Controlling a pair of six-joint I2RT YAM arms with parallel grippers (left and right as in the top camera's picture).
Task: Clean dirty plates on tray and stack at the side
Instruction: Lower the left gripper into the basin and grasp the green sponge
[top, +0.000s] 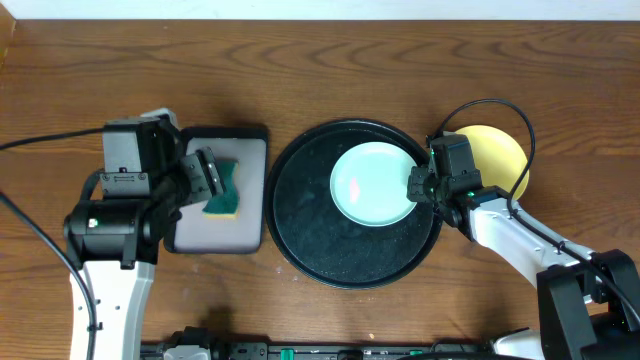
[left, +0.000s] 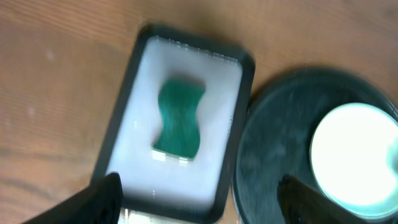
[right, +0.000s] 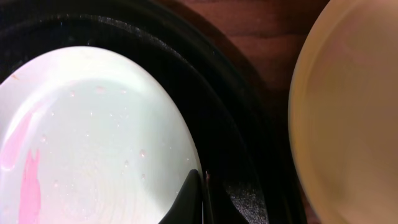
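Mint plate (top: 372, 184) lies flat inside the round black tray (top: 300, 235), off-centre toward the tray's far-right part. Its right rim is close to the tray's raised rim. The rest of the tray floor, on the near and left sides, is bare black.

A pink smear (right: 28, 180) shows on the plate face, with small droplets around it in the right wrist view. In the overhead view it is only a faint pink patch.

Right fingers (right: 200, 190) are closed together, with the tips at the plate's right rim. Cannot tell whether the rim is pinched between them.

Yellow plate (top: 497, 150) sits on the table (top: 330, 70) just right of the tray, toward the table's right edge. The right arm partly covers it from overhead. The right wrist view shows a strip of wood between it and the tray rim, so the two are apart.

Rectangular tray (top: 250, 215) lies just left of the round tray, toward the table's left edge, with a narrow gap between them. A green sponge (left: 179, 118) lies in it, roughly central in the left wrist view.

Left fingers (top: 207, 178) are spread wide and hold nothing. They hover over the rectangular tray beside the sponge. From overhead they overlap part of the sponge; the left wrist view shows all of it.

The far strip of the table is bare wood.
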